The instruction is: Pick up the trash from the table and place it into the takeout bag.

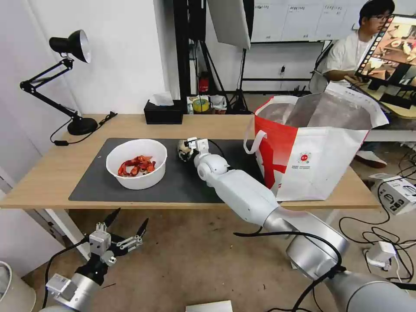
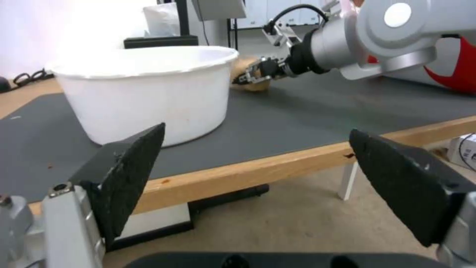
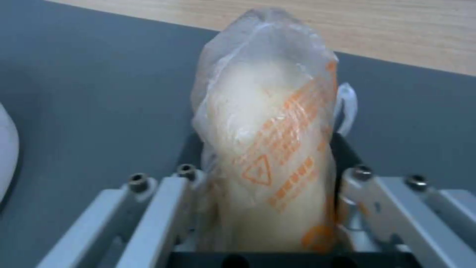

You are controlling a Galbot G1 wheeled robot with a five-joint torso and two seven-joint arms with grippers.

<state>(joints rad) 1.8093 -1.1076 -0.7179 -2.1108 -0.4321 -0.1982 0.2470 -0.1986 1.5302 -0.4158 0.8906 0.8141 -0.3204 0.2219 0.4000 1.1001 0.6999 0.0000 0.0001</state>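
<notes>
The trash on the table (image 1: 43,173) is a white bowl (image 1: 136,162) of red-orange scraps and a tan ball (image 1: 184,148) wrapped in clear plastic with orange print, both on the dark mat (image 1: 182,184). My right gripper (image 1: 189,150) is closing on the ball (image 3: 263,93), its fingers (image 3: 342,152) around both sides, low over the mat just right of the bowl (image 2: 144,89). The takeout bag (image 1: 312,151) stands open at the table's right end. My left gripper (image 1: 128,225) is open in front of the table's front edge, a little above table height, empty; its own view shows the right gripper (image 2: 248,76) on the ball (image 2: 255,83).
A black tissue box (image 1: 164,112) and a black desk lamp (image 1: 69,47) stand along the table's far edge. Cables and a small white box (image 1: 396,193) lie on the floor at right. A person sits at a desk behind the bag.
</notes>
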